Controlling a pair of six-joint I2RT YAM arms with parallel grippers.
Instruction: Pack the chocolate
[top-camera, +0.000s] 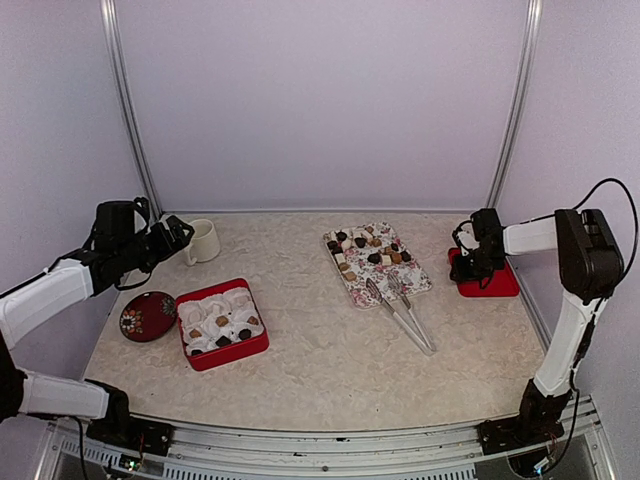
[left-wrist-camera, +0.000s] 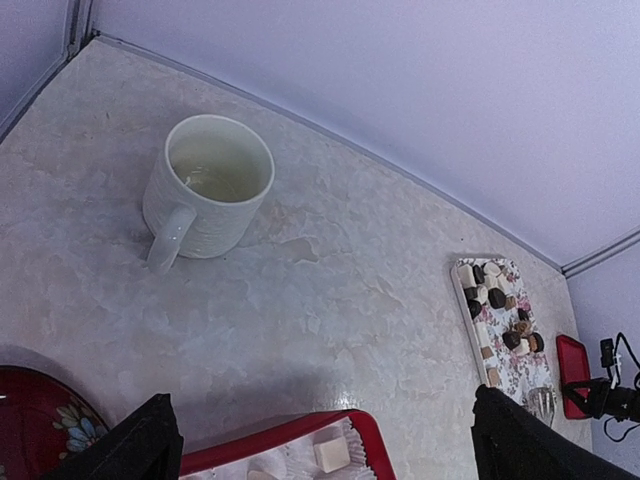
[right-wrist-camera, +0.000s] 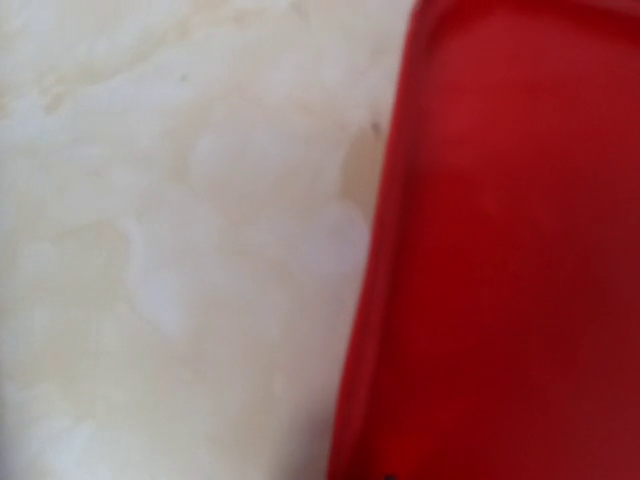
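Note:
The chocolate (top-camera: 366, 250) lies as several small dark, tan and cream pieces on a floral tray (top-camera: 412, 280) at the back centre, also seen in the left wrist view as chocolate (left-wrist-camera: 497, 298). More pieces sit in white paper cups in a red box (top-camera: 222, 322); one cream piece (left-wrist-camera: 332, 455) shows at its corner. My left gripper (top-camera: 172, 240) (left-wrist-camera: 322, 405) hangs open above the table, between a mug and the box, holding nothing. My right gripper (top-camera: 468, 266) is down at the left edge of a red lid (top-camera: 492, 282) (right-wrist-camera: 500, 240); its fingers are hidden.
A white mug (top-camera: 203, 240) (left-wrist-camera: 208, 185) stands at the back left. A dark red oval dish (top-camera: 147, 316) (left-wrist-camera: 35, 425) lies left of the box. Metal tongs (top-camera: 405, 315) rest with their heads on the tray's near end.

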